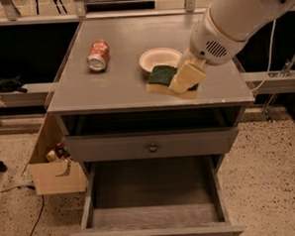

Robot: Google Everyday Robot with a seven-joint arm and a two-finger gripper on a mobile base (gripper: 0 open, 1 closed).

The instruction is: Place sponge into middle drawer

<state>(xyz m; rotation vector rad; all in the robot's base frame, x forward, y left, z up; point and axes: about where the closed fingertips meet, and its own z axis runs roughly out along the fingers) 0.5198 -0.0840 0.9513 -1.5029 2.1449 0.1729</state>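
The sponge (161,77), dark green on top with pale yellow foam below, is at the front right of the grey cabinet top (111,87), just in front of the white bowl (160,58). My gripper (186,79) comes down from the upper right and is shut on the sponge's right end, its cream fingers (189,74) covering that part. The middle drawer (152,191) is pulled out below, low in the view, with its grey floor bare. It lies straight below and in front of the gripper.
An orange soda can (97,55) lies on its side at the left of the cabinet top. A shut drawer front with a round metal knob (153,147) sits above the open drawer. A cardboard box (55,167) stands on the floor at the left.
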